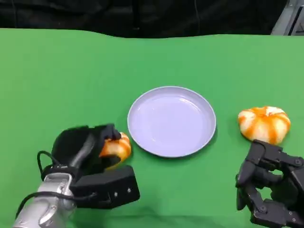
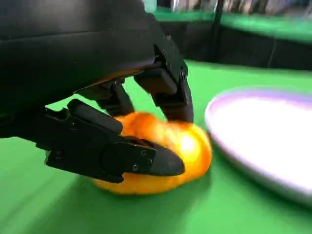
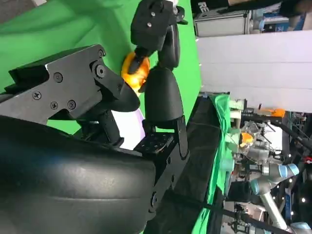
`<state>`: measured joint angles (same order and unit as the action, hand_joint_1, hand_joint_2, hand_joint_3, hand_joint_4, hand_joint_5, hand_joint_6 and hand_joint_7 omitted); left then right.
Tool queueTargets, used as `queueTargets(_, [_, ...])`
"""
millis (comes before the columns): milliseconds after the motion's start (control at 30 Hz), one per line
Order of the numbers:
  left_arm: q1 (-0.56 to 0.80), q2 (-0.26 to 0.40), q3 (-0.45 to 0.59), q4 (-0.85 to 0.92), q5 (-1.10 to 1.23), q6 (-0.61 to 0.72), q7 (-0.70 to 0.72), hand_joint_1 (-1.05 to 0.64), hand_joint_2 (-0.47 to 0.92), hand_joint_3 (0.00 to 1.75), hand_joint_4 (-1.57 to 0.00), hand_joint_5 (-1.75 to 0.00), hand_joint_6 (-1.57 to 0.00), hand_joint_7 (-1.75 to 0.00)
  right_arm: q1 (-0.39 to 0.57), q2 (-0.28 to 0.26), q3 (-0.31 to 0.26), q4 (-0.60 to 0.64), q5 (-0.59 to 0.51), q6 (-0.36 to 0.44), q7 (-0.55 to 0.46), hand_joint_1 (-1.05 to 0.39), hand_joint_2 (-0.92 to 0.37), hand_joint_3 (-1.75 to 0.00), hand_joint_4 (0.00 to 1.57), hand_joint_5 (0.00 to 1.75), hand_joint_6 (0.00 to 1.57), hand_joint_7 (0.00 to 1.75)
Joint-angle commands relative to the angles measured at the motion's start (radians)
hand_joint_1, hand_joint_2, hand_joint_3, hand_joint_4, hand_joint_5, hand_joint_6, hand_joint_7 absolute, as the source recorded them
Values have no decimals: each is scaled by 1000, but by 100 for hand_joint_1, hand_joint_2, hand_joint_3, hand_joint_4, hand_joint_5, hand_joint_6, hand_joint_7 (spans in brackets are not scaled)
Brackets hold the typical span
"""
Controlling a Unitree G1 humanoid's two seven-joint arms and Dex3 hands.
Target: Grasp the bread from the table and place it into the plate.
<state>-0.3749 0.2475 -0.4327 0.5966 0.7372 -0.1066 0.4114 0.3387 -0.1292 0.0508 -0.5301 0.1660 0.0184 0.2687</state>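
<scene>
A small orange bread roll (image 1: 117,149) lies on the green table just left of the plate. My left hand (image 1: 83,148) grips it. In the left wrist view my left hand (image 2: 97,141) has fingers over the top of the roll (image 2: 190,151) and the thumb across its front. The roll still touches the cloth. The pale lilac plate (image 1: 172,121) sits mid-table, its rim (image 2: 263,126) close beside the roll. A larger orange-and-white bread (image 1: 264,123) lies right of the plate. My right hand (image 1: 270,190) hovers just below it, fingers apart and holding nothing; the small roll shows between its fingers (image 3: 161,97).
Green cloth (image 1: 71,80) covers the whole table, with bare stretches behind and to the left of the plate. A black curtain (image 1: 142,14) hangs behind the table's far edge.
</scene>
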Motion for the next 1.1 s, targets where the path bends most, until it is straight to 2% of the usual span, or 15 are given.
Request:
queueTargets(33, [2, 9, 14, 33, -10, -42, 56, -7, 92, 23, -70, -174, -47, -174, 5, -7, -5, -15, 2, -1, -7, -4, -67, -106, 76, 175, 66, 154])
queueTargets(400, [0, 21, 54, -52, -28, -65, 51, -12, 92, 27, -73, -175, -51, -175, 3, -8, -6, -9, -2, -17, -6, -4, -66, -107, 77, 175, 67, 153])
queueTargets(433, [-11, 22, 64, -101, -28, -59, 43, -13, 91, 30, -74, -175, -52, -175, 4, -8, -6, -11, 0, -10, -6, -4, -66, -107, 77, 175, 67, 153])
queueTargets(500, [-23, 23, 77, -167, -27, -49, 31, -14, 75, 67, -76, -175, -56, -175, 5, -10, -7, -15, 2, -1, -7, -4, -66, -107, 77, 175, 67, 153])
queueTargets(633, [-30, 28, 92, -262, -26, -67, 9, -12, 57, 98, -80, -175, -62, -175, 5, -11, -5, -23, 0, 12, -10, -5, -66, -108, 77, 175, 67, 153])
queueTargets(767, [-35, 18, 100, -340, -19, -54, -15, -10, 51, 106, -84, -175, -68, -172, 2, -8, -3, -18, -6, -4, -12, -4, -65, -108, 78, 175, 67, 153])
queueTargets(933, [-43, 5, 95, -404, -4, -37, -44, -10, 51, 110, -84, -175, -70, -170, 2, -10, -5, -17, 2, 0, -8, -4, -66, -109, 78, 175, 67, 154])
queueTargets(1100, [-91, -35, 77, -431, 9, -36, -72, -10, 48, 108, -84, -175, -76, -157, 5, -9, -4, -22, 4, 7, -11, -4, -66, -109, 78, 175, 67, 154])
